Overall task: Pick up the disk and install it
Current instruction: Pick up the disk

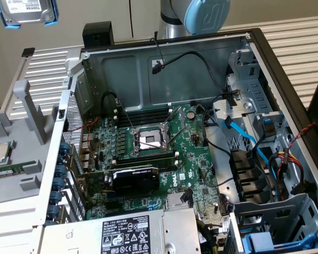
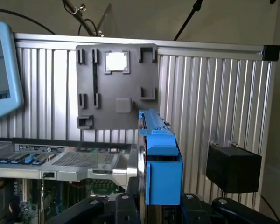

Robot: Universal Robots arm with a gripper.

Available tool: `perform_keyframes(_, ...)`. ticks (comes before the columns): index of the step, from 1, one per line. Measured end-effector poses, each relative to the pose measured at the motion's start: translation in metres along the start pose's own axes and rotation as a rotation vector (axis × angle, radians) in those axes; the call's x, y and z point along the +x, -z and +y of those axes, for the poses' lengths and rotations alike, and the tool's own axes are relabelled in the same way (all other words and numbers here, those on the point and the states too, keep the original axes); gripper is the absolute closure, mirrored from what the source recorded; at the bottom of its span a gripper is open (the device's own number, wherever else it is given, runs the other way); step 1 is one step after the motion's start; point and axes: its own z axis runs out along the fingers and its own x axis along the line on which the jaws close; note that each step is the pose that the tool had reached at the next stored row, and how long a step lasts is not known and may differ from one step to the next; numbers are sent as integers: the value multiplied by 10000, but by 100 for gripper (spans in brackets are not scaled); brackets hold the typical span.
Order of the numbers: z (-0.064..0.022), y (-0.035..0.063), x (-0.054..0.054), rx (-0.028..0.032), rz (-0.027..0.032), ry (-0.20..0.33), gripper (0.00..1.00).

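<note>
Exterior view, 11 o'clock: the disk [image 1: 27, 13] carries a white label [image 1: 25, 9] reading TOSHIBA, inverted. At 6 o'clock: power-supply box [image 1: 177, 233] sticker [image 1: 128, 236], fine print illegible.

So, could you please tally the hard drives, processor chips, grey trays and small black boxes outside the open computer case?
Silver-metal hard drive in a blue plastic frame: 1
Small square silver processor chip: 1
Grey plastic parts tray: 1
Small black box: 1
Total: 4
</note>
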Motion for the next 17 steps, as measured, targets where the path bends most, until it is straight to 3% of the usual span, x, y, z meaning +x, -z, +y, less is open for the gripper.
perform_keyframes(4, -150, 43, 57, 0, -14, -2, 63)
perform_keyframes(12, -279, 55, 267, 2, -50, -5, 63)
perform_keyframes(17, -437, 51, 379, 4, -101, -8, 63)
